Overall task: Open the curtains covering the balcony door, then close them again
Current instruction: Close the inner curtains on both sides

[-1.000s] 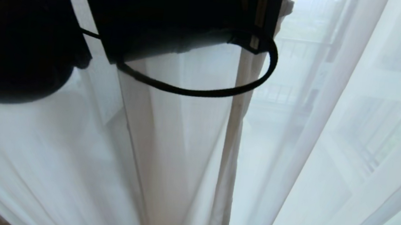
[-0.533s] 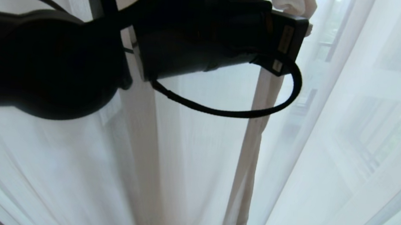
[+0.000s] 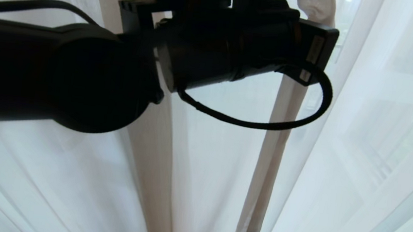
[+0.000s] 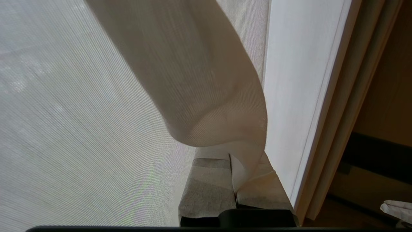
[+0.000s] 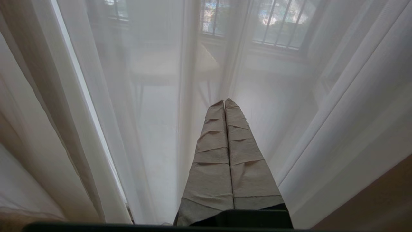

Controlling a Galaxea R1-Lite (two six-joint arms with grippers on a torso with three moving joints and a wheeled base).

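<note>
Left gripper (image 4: 234, 180) clamped on white sheer curtains (image 4: 212, 106); fabric fold pinched between fingers, draped above tips. Right gripper (image 5: 224, 102) closed, empty, sheers ahead.

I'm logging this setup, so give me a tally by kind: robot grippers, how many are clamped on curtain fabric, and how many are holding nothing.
Grippers in view: 2, the left gripper and the right gripper
Clamped on fabric: 1, the left, jaws shut on an edge of the white sheer curtain
Holding nothing: 1, the right, jaws shut
Total: 2 grippers
</note>
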